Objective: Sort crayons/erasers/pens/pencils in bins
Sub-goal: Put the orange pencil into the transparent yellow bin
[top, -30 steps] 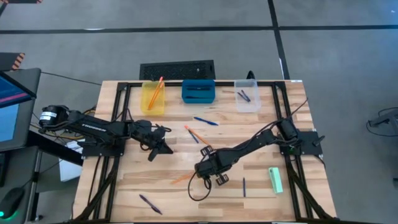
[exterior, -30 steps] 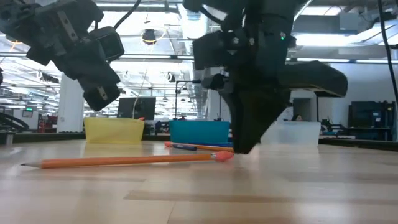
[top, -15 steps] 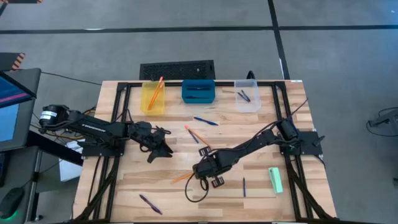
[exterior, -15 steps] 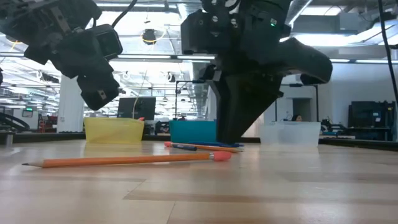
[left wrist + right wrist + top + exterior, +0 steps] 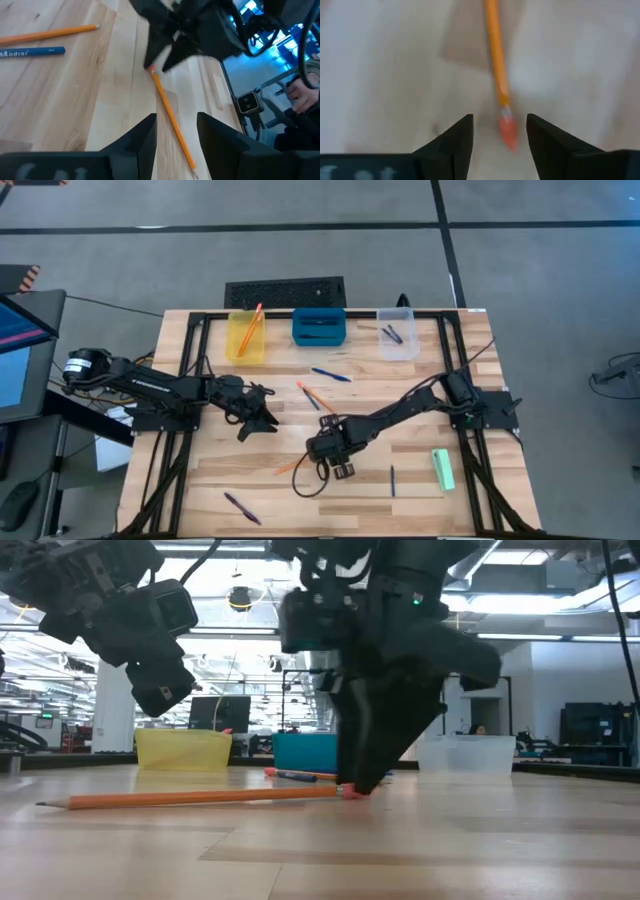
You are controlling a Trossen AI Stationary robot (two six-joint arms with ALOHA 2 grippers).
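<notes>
— Left gripper (image 5: pixel 262 412)?
— Hovering over the wooden table (image 5: pixel 200 480), fingers apart, holding nothing.
— Right gripper (image 5: pixel 500 131)?
— Mid-table, low, fingers spread w/ the pinkish eraser end of the long orange pencil (image 5: pixel 496 75) between them, not clamped; pencil lies flat on the boards.

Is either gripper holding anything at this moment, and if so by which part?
Nothing is held. The right gripper is open, its fingers either side of the pink eraser end of a pencil lying on the table. The left gripper is open and empty.
</notes>
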